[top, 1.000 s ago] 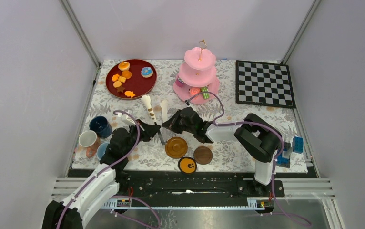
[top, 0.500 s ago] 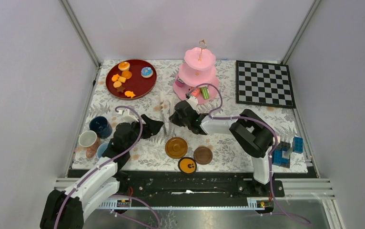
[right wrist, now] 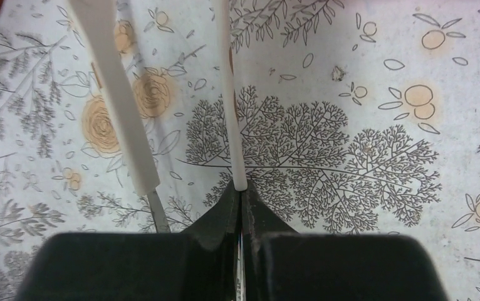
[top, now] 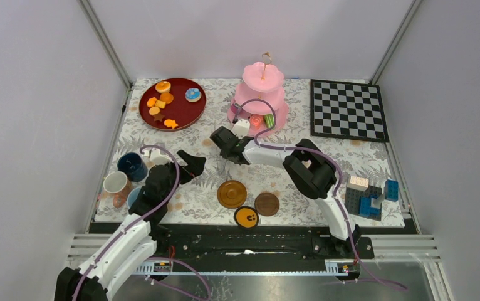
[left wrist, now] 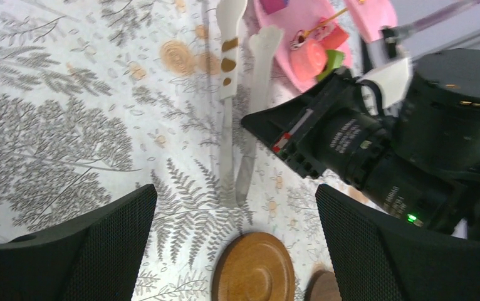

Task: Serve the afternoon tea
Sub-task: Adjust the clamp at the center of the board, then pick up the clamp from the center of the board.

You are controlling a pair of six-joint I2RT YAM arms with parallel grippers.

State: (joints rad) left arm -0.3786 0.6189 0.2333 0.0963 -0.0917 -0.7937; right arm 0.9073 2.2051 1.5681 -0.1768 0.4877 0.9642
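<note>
Two white-handled utensils lie side by side on the floral cloth. My right gripper (right wrist: 240, 191) is shut on the middle of the plain one (right wrist: 231, 94), also seen in the left wrist view (left wrist: 257, 81). The brown-spotted one (left wrist: 229, 56) lies free beside it. My left gripper (left wrist: 234, 195) hangs open over the cloth just short of a brown saucer (left wrist: 256, 273), holding nothing. The pink cake stand (top: 259, 100) stands behind the right gripper (top: 223, 142), with a few pastries on its lowest tier. A red plate (top: 187, 114) at the far left carries several pastries.
Dark-blue cup (top: 132, 166), white cup (top: 114, 182) and a partly hidden light-blue cup (top: 135, 196) sit left of my left arm. Two brown saucers (top: 232, 194) (top: 266, 204) and a black-rimmed orange disc (top: 246, 217) lie near the front edge. Chessboard (top: 348, 110) far right, block pile (top: 366, 194) near right.
My left gripper has gone from shut to wide open. The right gripper has moved farther back, toward the cake stand, with its utensil.
</note>
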